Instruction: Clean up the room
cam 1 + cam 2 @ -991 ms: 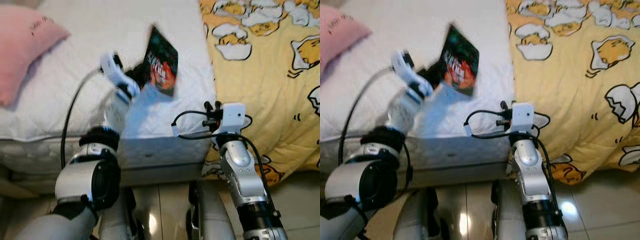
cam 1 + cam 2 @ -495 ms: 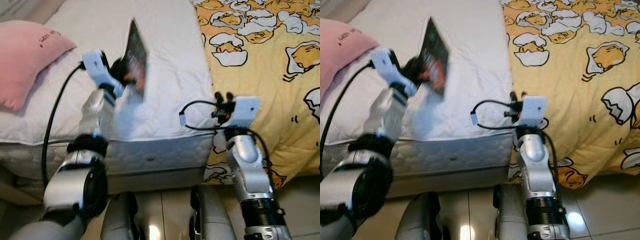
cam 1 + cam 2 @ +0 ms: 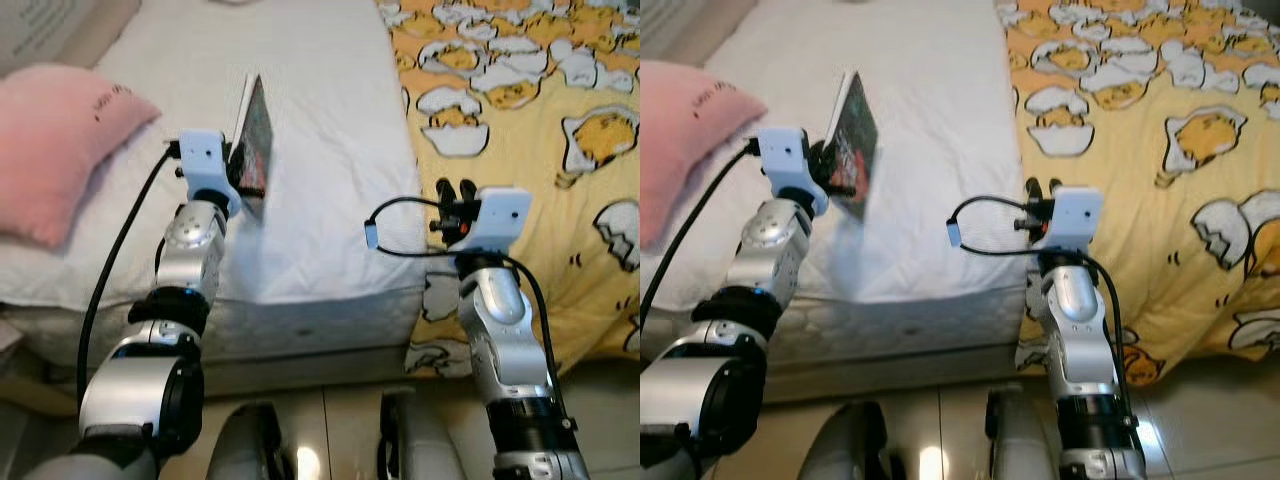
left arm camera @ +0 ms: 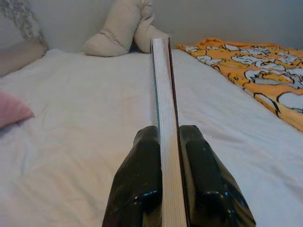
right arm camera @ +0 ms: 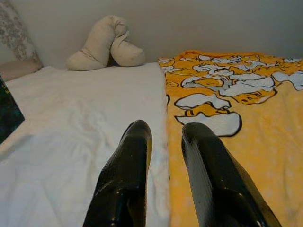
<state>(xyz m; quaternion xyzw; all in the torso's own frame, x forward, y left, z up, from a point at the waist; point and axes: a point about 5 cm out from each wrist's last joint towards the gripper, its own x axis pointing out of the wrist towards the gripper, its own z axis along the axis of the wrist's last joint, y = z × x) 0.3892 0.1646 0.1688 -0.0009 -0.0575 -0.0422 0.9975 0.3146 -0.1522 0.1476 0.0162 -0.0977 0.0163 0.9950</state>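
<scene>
A thin book (image 3: 256, 138) with a dark printed cover stands upright on its edge above the white bed (image 3: 330, 120). My left gripper (image 3: 236, 168) is shut on its lower part. The left wrist view looks straight along the book's page edge (image 4: 164, 104), pinched between the two black fingers (image 4: 142, 175). My right gripper (image 3: 456, 188) hovers at the bed's near edge, where the white sheet meets the yellow duvet (image 3: 530, 120). Its fingers (image 5: 128, 170) stand apart with nothing between them, so it is open.
A pink pillow (image 3: 50, 140) lies on the bed to the left. A beige curved cushion (image 5: 106, 42) rests at the far end against the wall. The duvet hangs over the bed's right part. Tiled floor (image 3: 320, 440) shows below, by the mattress side.
The left arm has swung the book leftward and farther over the bed, turning it from cover-facing to upright and edge-on. The right arm rose while the camera shifted.
</scene>
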